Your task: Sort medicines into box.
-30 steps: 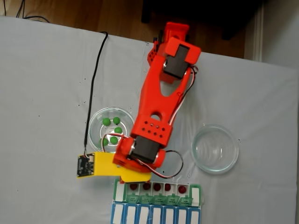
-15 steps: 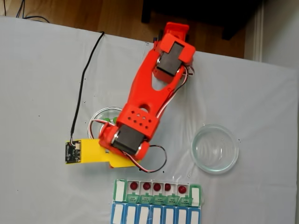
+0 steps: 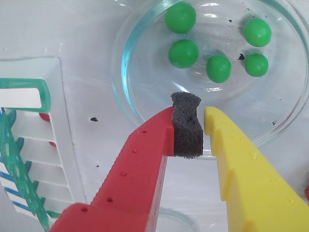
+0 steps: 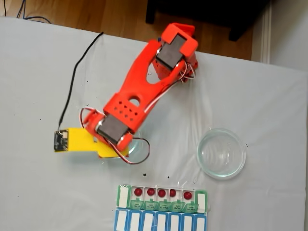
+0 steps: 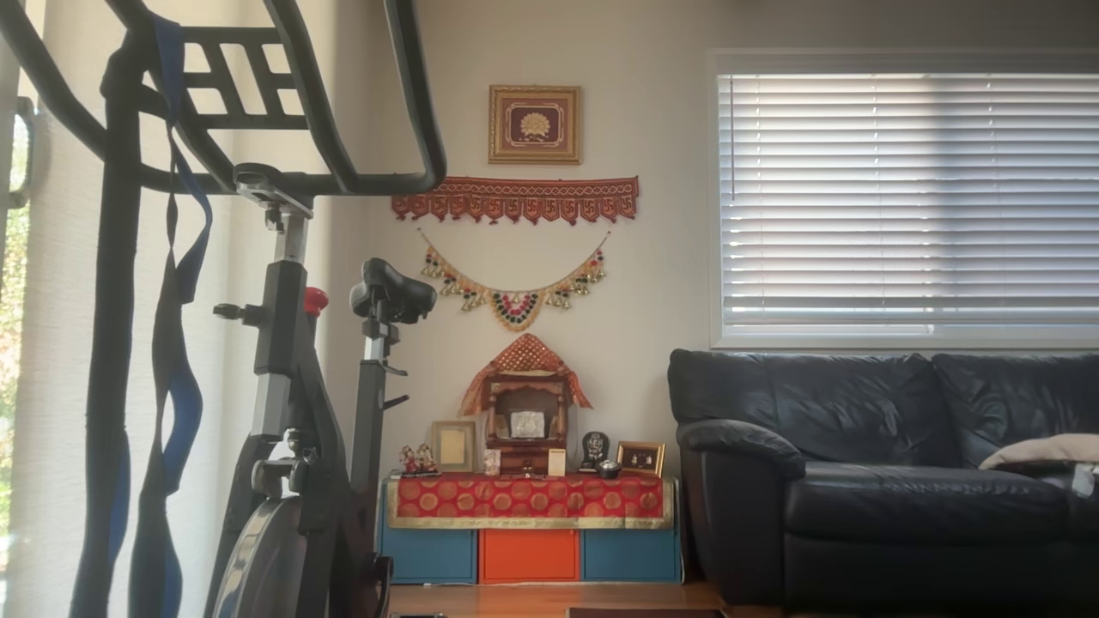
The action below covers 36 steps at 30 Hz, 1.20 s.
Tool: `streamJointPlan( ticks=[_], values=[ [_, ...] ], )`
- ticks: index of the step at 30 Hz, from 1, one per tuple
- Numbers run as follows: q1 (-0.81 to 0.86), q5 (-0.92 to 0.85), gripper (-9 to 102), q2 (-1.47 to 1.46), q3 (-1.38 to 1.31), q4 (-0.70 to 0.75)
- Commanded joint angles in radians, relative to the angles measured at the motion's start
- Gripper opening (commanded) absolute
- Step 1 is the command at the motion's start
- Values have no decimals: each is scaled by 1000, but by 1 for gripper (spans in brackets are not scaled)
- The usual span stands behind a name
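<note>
Foam led the wrist view: a dark pad (image 3: 186,124) sat on the tip of the red finger (image 3: 145,159), facing the yellow finger (image 3: 236,164) across a slim gap. The gripper (image 3: 197,126) was nearly closed, jaws narrow, with nothing between them. And the tips hung right over the near rim of the glass dish (image 3: 126,92), inside which five green medicines (image 3: 184,52) lay loose, none touched by either finger. One sat at the top of the dish, one just below it, one in the middle, and two off to the right, close together. A few black specks dotted the glass and the white table (image 3: 82,34).

Out to the left edge of the wrist view, there was the box (image 3: 29,92), white end piece and green lid frame showing, with a glimpse of red in its compartments.

From above, in the fixed view, the red arm (image 4: 139,91) reached down and left from its base at the top of the table, its yellow wrist part (image 4: 84,142) sticking out to the left and covering most of the dish, just a sliver of rim (image 4: 137,153) peeking out below. A second glass dish (image 4: 221,153) sat well apart on the right. The box (image 4: 162,198) lay along the bottom edge, five dark red medicines (image 4: 161,192) lined up one to a compartment, green lids folded toward the blue-framed organiser (image 4: 160,222) touching it just below.

The other view took in a room: an exercise bike (image 5: 292,412), a dark sofa (image 5: 884,472), a small shrine (image 5: 525,429) by the wall.
</note>
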Motion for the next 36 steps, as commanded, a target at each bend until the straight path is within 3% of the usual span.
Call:
streamJointPlan(
  ticks=[1, 14, 36],
  values=[
    [29, -26, 3, 124, 44, -23],
    [-11, -49, 3, 218, 324, -255],
    [-28, 133, 5, 258, 425, -367]
  ],
)
